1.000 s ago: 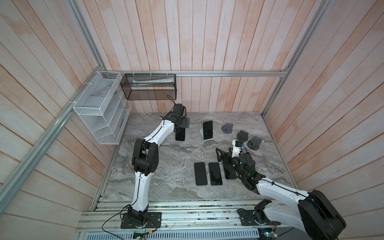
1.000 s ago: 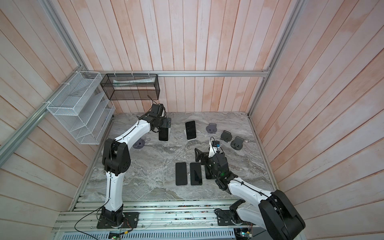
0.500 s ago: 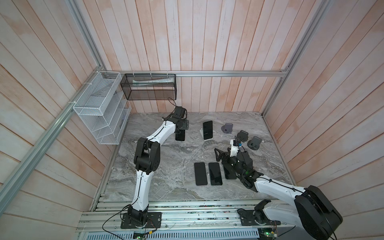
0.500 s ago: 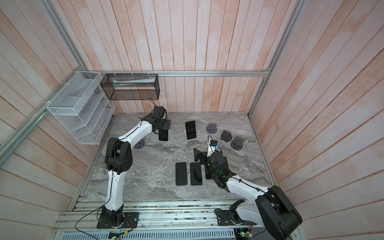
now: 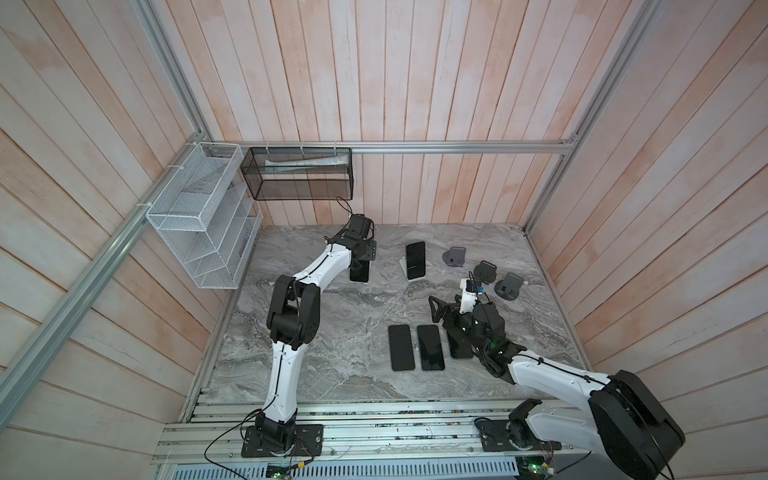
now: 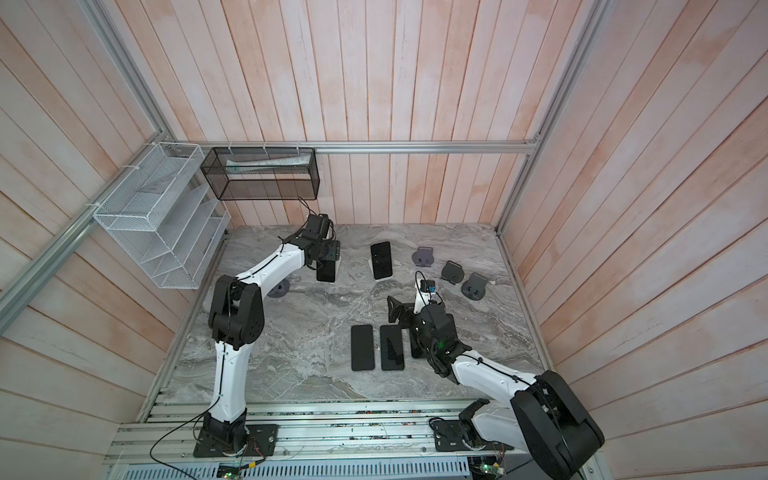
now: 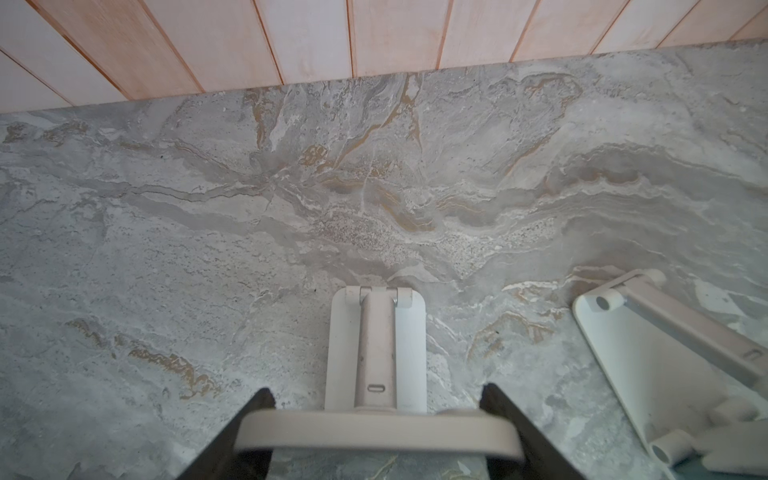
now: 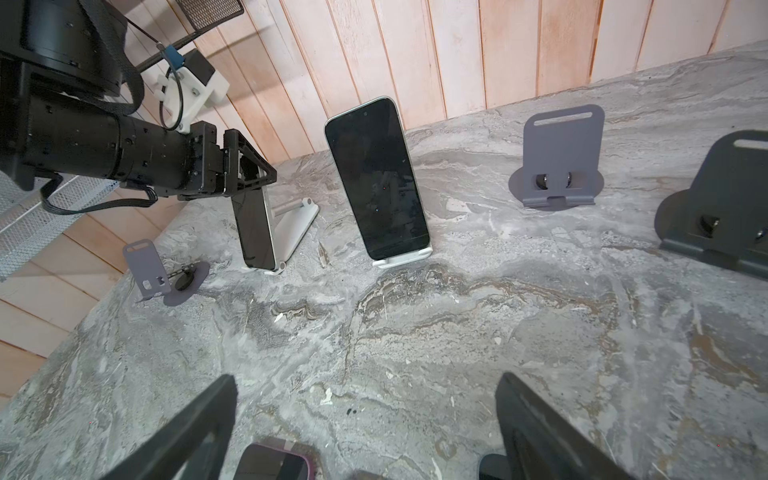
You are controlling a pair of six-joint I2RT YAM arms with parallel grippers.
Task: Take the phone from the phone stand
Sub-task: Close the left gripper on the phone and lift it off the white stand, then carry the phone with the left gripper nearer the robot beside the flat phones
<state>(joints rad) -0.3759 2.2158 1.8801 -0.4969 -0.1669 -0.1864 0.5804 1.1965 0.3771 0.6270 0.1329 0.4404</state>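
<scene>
A dark phone [image 5: 360, 272] [image 6: 326, 272] leans upright on a white phone stand [image 8: 291, 224] at the back left of the table. My left gripper [image 5: 361, 259] [image 6: 326, 255] [image 8: 245, 170] is shut on its upper part. In the left wrist view the phone's pale top edge [image 7: 376, 430] spans the gap between the black fingers [image 7: 253, 419], with the stand's foot [image 7: 376, 353] beyond. A second phone [image 5: 415, 260] [image 8: 376, 178] rests on another white stand [image 8: 401, 259]. My right gripper [image 5: 440, 309] [image 8: 365, 415] hangs open and empty low over the table.
Three phones [image 5: 401, 347] [image 5: 430, 347] [image 5: 459, 347] lie flat side by side near the right gripper. Empty grey stands [image 5: 454, 257] [image 5: 485, 272] [image 5: 509, 286] sit at the back right, another [image 6: 278, 289] by the left arm. Wire baskets [image 5: 199, 216] [image 5: 297, 174] hang on the walls.
My left gripper has closed from open onto the phone on the stand. The right arm has shifted only slightly and stays open.
</scene>
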